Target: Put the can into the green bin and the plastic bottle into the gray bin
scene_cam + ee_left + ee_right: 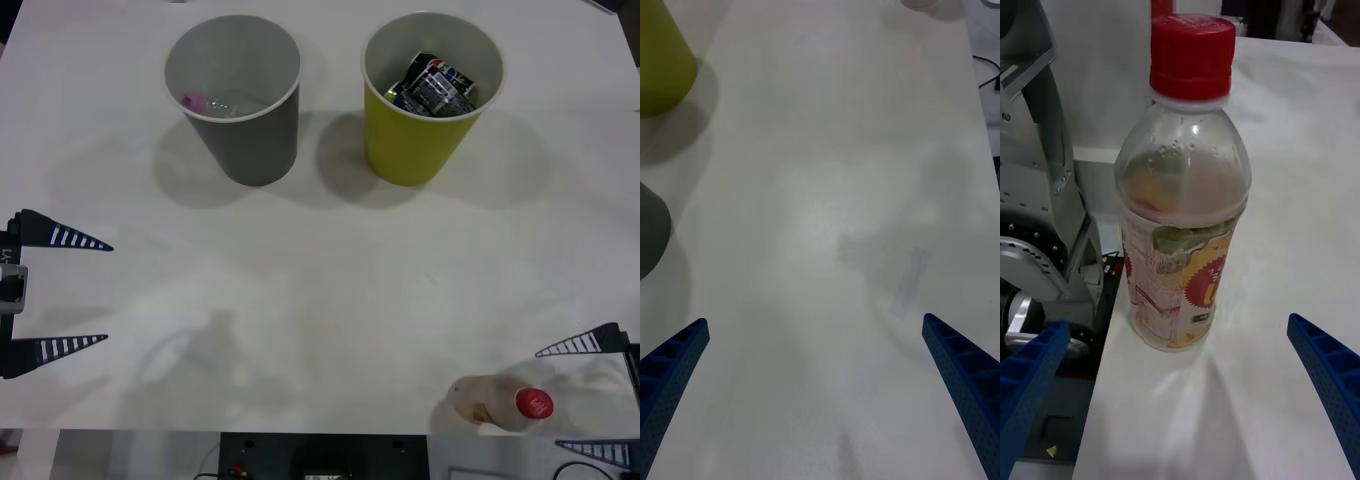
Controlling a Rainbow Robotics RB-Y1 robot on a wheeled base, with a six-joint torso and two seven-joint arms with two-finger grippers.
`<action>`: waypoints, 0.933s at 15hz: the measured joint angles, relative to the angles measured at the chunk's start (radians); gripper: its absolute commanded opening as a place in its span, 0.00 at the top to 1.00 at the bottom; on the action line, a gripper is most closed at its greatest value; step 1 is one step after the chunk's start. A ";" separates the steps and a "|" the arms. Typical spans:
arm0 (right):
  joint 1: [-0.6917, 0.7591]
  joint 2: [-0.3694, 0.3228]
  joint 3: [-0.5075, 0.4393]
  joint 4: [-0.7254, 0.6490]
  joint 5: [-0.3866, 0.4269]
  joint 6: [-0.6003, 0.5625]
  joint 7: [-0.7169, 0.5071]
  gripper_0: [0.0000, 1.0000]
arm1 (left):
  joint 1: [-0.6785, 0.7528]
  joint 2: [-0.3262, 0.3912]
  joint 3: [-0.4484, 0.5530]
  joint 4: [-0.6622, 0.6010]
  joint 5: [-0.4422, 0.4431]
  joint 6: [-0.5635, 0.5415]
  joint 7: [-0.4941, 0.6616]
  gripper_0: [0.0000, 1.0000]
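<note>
Near the worktop's [320, 300] front right edge, the plastic bottle [500, 403] is standing upright, red-capped, holding beige liquid. With jaws spread apart, the right gripper [592, 398] is moving towards it; it should probably straddle the labelled body squarely before closing. Left gripper [62, 292] is idling open. Gray bin [245, 140] is sitting far-left, beside the green bin [410, 145].

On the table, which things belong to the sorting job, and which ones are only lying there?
Belong to the job:
- plastic bottle, upright at the near table edge, before the open right hand
- gray bin
- green bin, with the can already inside

Just there:
- small pink-capped bottle, inside the gray bin
- left hand, open, idle at the left
</note>
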 measured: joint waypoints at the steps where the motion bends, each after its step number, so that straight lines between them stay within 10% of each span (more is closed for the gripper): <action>1: 0.000 0.022 0.000 0.007 0.000 0.000 0.006 0.00 | 0.000 0.000 0.000 0.000 0.000 0.000 0.000 0.02; 13: 0.001 0.218 0.000 0.048 0.023 0.000 0.024 0.03 | 0.000 0.000 0.000 0.000 0.000 0.000 0.000 0.02; 14: 0.000 0.222 0.000 0.048 0.024 0.000 0.027 0.46 | 0.000 0.000 0.000 0.000 0.000 0.000 0.000 0.02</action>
